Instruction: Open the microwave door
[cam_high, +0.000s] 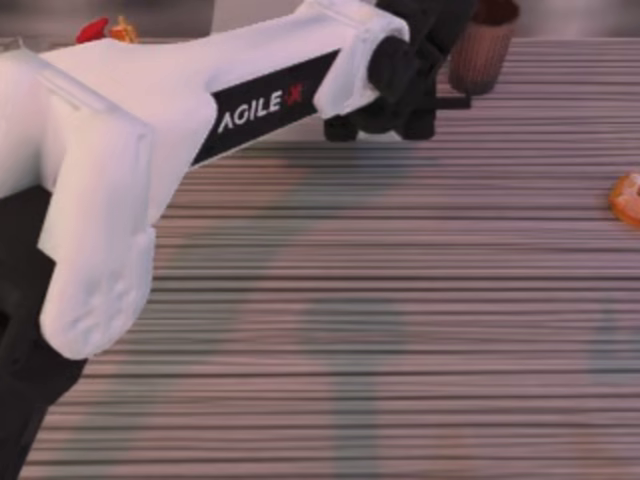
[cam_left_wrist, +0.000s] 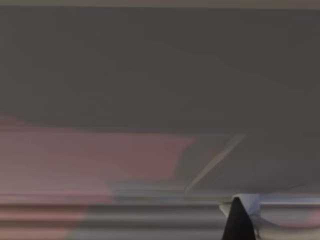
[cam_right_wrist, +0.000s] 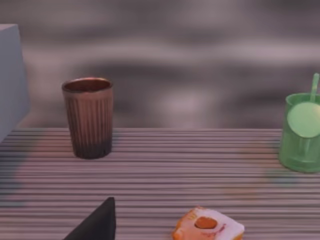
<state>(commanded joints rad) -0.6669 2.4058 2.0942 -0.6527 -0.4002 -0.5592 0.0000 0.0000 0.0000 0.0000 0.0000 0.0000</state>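
The microwave door (cam_left_wrist: 160, 75) fills the left wrist view from very close, as a greyish translucent pane. My left gripper (cam_high: 400, 90) is stretched to the back of the table, right up against it. A black tip of this gripper (cam_left_wrist: 237, 220) lies against a pale light-grey edge piece (cam_left_wrist: 251, 204) low on the door. In the top view my left arm hides most of the microwave. One light-grey side of the microwave (cam_right_wrist: 9, 80) shows in the right wrist view. My right gripper (cam_right_wrist: 98, 226) hangs low over the table, off to the right and apart from the microwave.
A brown ribbed cup (cam_high: 483, 45) (cam_right_wrist: 89, 117) stands just right of the left gripper. An orange-and-white bread piece (cam_high: 628, 198) (cam_right_wrist: 209, 225) lies near the table's right edge. A green cup with a straw (cam_right_wrist: 301, 132) stands farther right. Red and orange items (cam_high: 100, 28) sit at the back left.
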